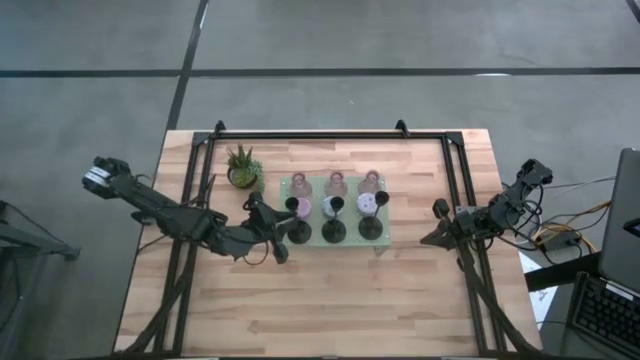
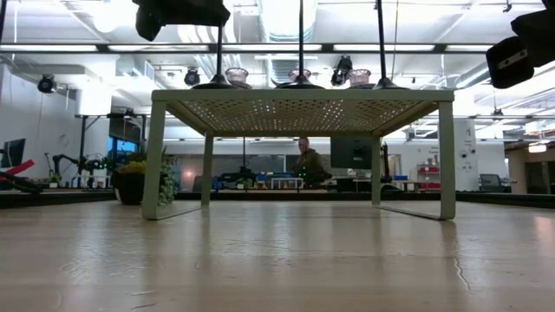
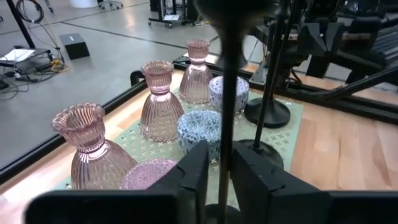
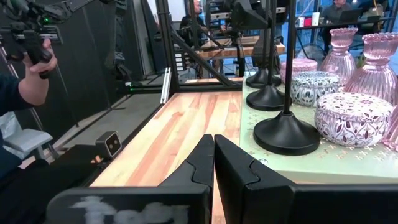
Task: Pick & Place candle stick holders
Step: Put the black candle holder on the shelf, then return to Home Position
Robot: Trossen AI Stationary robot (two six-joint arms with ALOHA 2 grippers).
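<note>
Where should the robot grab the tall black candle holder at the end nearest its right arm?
Probably that black holder is best pinched on its thin upright stem; the base is wide and flat. Come in level from the right arm's side, which looks free, while a patterned round holder sits close behind it. The left tool is at the far end's black holder.

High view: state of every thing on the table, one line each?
left gripper: fingers slightly open at the left black holder's stem
left black holder: upright, base on the tray
other two black holders: upright, front row
three pink glass holders: upright, back row
three patterned holders: upright, middle row
tray: level on its legs
potted plant: upright beside the tray
right gripper: fingers shut, empty
</note>
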